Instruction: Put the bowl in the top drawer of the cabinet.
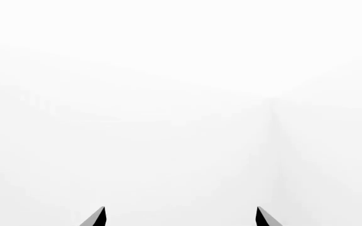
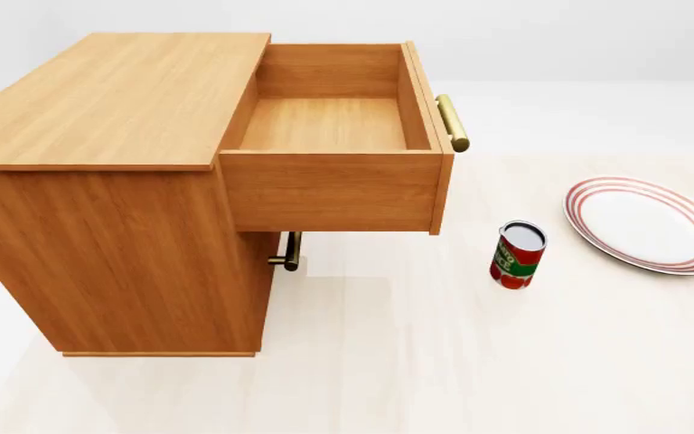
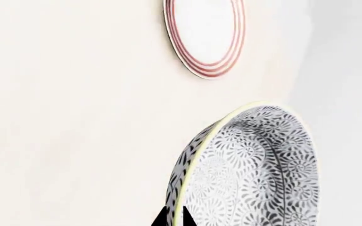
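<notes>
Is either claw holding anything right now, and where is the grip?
The right claw holds the bowl by its rim, one fingertip on each side of the wall. The left claw is open, with nothing between its tips.

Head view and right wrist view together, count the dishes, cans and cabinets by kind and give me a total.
Dishes: 2, the bowl and the plate
Cans: 1, the can
Cabinets: 1, the cabinet
Total: 4
</notes>
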`<state>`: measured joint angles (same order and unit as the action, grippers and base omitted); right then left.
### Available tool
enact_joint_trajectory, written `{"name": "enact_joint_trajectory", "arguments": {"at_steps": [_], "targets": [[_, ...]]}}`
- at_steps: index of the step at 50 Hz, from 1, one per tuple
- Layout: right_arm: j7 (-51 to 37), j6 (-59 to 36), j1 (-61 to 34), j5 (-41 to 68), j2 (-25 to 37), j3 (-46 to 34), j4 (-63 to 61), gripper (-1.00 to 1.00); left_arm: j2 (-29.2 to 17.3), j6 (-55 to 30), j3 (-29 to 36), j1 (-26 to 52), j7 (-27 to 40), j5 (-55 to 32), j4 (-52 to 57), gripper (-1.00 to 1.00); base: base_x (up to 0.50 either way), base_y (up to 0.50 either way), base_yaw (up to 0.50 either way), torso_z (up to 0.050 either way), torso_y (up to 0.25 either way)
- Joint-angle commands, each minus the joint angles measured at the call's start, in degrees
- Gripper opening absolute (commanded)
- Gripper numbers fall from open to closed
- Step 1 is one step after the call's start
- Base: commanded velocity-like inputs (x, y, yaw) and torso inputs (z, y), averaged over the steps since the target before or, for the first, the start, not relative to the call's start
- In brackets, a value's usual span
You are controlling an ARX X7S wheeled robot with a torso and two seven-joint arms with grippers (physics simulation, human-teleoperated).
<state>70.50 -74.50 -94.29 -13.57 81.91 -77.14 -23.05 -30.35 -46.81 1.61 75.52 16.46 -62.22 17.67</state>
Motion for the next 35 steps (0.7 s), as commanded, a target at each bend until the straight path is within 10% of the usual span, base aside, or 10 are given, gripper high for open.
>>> {"name": "enact_joint_trajectory", "arguments": {"at_steps": [1, 35], "targets": [[16.4, 10.5, -10.8, -16.0, -17.7, 1.7, 11.1, -1.0, 0.0, 0.9, -0.7, -0.4, -0.1, -0.3, 0.0, 1.0, 0.0, 0.0, 0.0, 0.0, 0.0], [4.1, 86.9, -32.8, 6.0, -62.4, 8.7, 98.0, -1.0, -3.3, -4.8, -4.4, 5.0, 7.3, -9.8, 4.7, 1.0, 0.0, 0.0, 0.0, 0.0, 0.0]]}}
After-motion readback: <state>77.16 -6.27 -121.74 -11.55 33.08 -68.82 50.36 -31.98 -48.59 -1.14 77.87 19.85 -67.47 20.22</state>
